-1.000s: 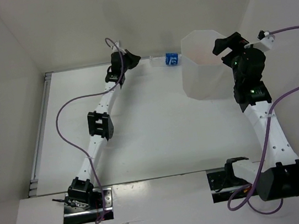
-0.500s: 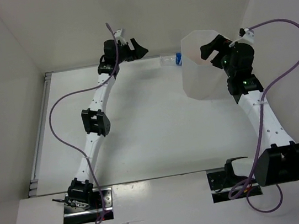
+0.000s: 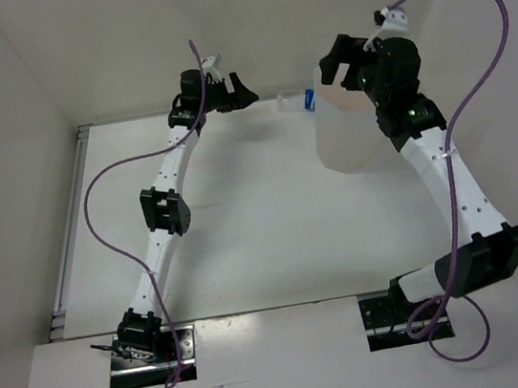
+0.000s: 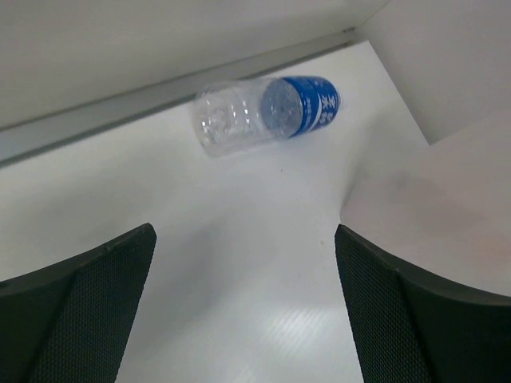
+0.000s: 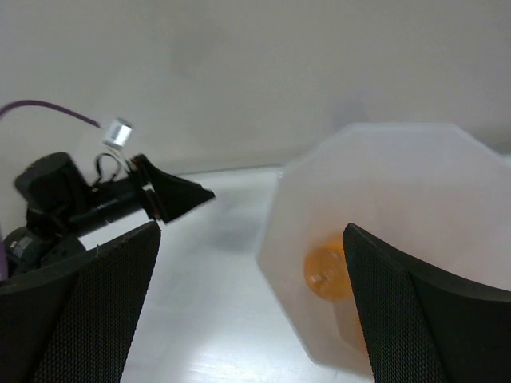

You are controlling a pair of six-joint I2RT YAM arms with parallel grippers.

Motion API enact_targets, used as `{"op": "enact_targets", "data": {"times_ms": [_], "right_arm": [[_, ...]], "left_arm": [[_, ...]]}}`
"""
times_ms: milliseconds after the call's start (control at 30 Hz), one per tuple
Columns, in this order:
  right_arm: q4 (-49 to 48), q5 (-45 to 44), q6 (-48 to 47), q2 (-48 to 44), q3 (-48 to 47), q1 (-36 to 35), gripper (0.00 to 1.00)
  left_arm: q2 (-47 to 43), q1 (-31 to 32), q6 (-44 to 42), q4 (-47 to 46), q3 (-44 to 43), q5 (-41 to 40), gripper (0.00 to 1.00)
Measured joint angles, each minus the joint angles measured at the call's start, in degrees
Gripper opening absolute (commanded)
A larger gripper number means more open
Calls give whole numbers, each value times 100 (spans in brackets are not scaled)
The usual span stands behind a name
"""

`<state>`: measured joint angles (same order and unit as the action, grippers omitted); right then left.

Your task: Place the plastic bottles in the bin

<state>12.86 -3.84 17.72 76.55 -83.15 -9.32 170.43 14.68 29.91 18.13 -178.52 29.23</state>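
Note:
A clear plastic bottle with a blue label (image 4: 267, 112) lies on its side on the table, close to the back wall and just left of the bin (image 3: 346, 138). In the top view this bottle (image 3: 295, 102) lies free, a short way right of my left gripper (image 3: 243, 90). The left gripper (image 4: 243, 311) is open, with only bare table between its fingers. My right gripper (image 3: 330, 60) hovers open above the bin's left rim. Through the translucent bin wall (image 5: 383, 199) an orange bottle (image 5: 329, 273) shows inside. The right gripper (image 5: 247, 311) holds nothing.
White enclosure walls close in the table at the back (image 3: 217, 36), left and right. The bin's faceted side (image 4: 447, 215) stands right of the left gripper. Purple cables (image 3: 97, 207) loop from both arms.
My left gripper has opened, and the blue-label bottle still lies beside the bin; the gripper drew back a little. The right arm has lifted and swung left over the bin.

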Motion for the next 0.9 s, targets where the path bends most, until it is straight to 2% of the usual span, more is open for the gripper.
{"op": "enact_targets", "data": {"times_ms": [133,267,400,500,633,700,833,900], "right_arm": [[435,240,-684,859,-1515,-498,100],[820,455,-1257,1884,-2570,-1069,100],[1419,516,-1502,3331,-3814,-1471,100],[1915,487,-1591,4651,-5095,-1587,100],[2848,345,-1644,6804,-7888,-1652,100],[3040,227,-1683,7576,-8754,-1661,100],[2988,-337,-1808,7779,-8094,-1711,100],[2887,-809,-1967,8015,-8113,-1775,100]], "left_arm": [[-251,-151,-160,922,2,442,100],[-765,-435,-551,2218,2,426,100],[-1449,-675,-990,3403,2,-245,100],[-2028,-726,-1261,4044,2,-811,100],[-2946,-704,-1644,4631,2,-1523,100],[-3495,-730,-1777,4839,2,-1773,100],[-4566,-960,-1799,5099,0,-2441,100],[-4983,-1078,-1773,5169,-24,-2846,100]]}}
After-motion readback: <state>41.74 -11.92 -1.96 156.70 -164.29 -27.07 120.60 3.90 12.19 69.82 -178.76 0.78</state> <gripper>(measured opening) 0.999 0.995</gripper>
